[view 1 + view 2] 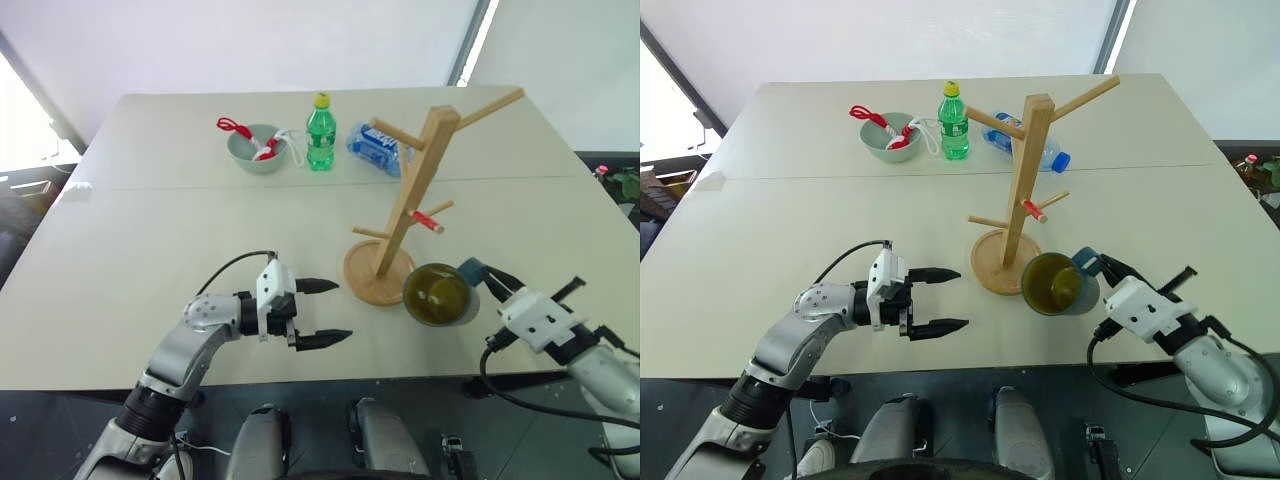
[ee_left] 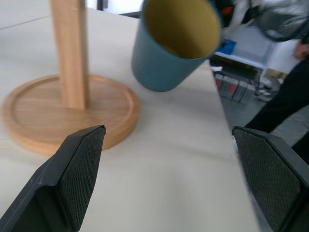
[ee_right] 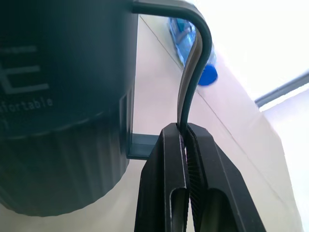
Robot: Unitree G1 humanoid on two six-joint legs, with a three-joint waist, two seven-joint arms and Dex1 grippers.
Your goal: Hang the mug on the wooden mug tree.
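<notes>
My right gripper (image 3: pixel 186 140) hides the stretch of the mug's handle (image 3: pixel 193 58) that its two fingers are clamped together on, and from my head the handle is largely in view, with those fingers only at its outer edge. In my right wrist view the mug (image 1: pixel 441 294) is cut off, so I can read only part of the pale lettering on its side. Its underside faces away from me.

The mug is dull teal-blue outside and yellow-olive inside, tipped so its open mouth faces me. It hangs just right of the wooden mug tree (image 1: pixel 412 195), level with the round base; I cannot tell whether it touches the table (image 1: pixel 150 240).

My left gripper (image 1: pixel 322 312) is over the near part of the table, left of the tree, its fingers wide apart with nothing between them.

At the far side stand a grey-green bowl (image 1: pixel 254 148) with something red and white in it that I cannot make out, a green bottle (image 1: pixel 320 133), and a clear bottle (image 1: pixel 377 147) lying partly behind the tree's post.
</notes>
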